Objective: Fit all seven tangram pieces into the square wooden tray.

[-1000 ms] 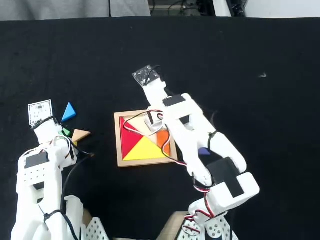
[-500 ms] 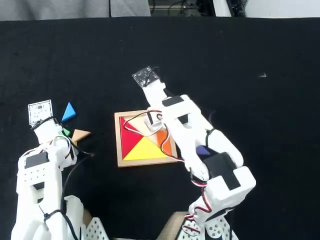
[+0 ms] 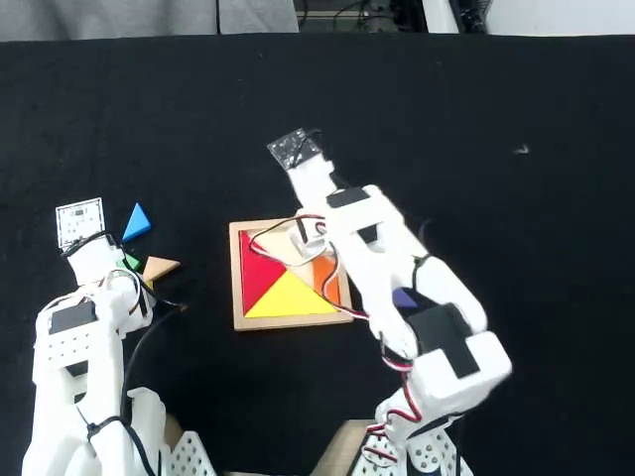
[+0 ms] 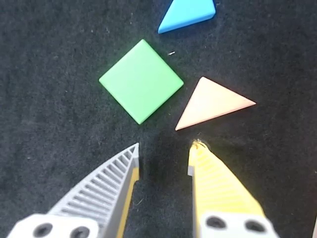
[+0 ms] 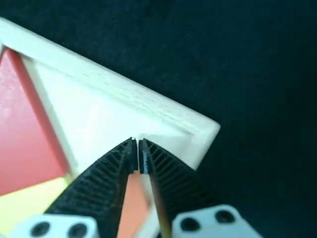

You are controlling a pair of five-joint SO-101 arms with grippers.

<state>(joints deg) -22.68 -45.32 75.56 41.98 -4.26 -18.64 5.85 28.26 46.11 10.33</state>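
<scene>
Left of centre on the black-covered bench [image 3: 536, 218] you have one square wooden tray [image 3: 237, 288], with your right arm stretched across its right half. Three coloured pieces lie inside it. One red triangle [image 3: 260, 280] sits against the left wall and one yellow triangle [image 3: 288, 300] along the lower wall. One orange piece [image 3: 322, 273] lies at the right, partly hidden by the arm, so you cannot tell its shape. The upper part of the tray is pale, and you cannot tell whether that is a piece or bare floor. Your right tool [image 5: 137, 148] is closed on nothing, its black tips together over that pale area, just inside a corner of the tray.

Towards the left edge of the high view, well apart from the tray, three more pieces lie on the cloth. They are one blue triangle [image 3: 136, 222], one green square [image 4: 141, 81] and one peach-coloured triangle [image 3: 159, 267]. Your left tool [image 4: 165, 146] is open and empty, with its grey and yellow tips near the square and the peach triangle but touching neither. One violet piece [image 3: 403, 297] peeks out from under the right arm, just right of the tray.

You have two square camera circuit boards, a white one [image 3: 79, 222] on the left arm and a dark one [image 3: 295, 150] on the right. Their markings are too small to read.
</scene>
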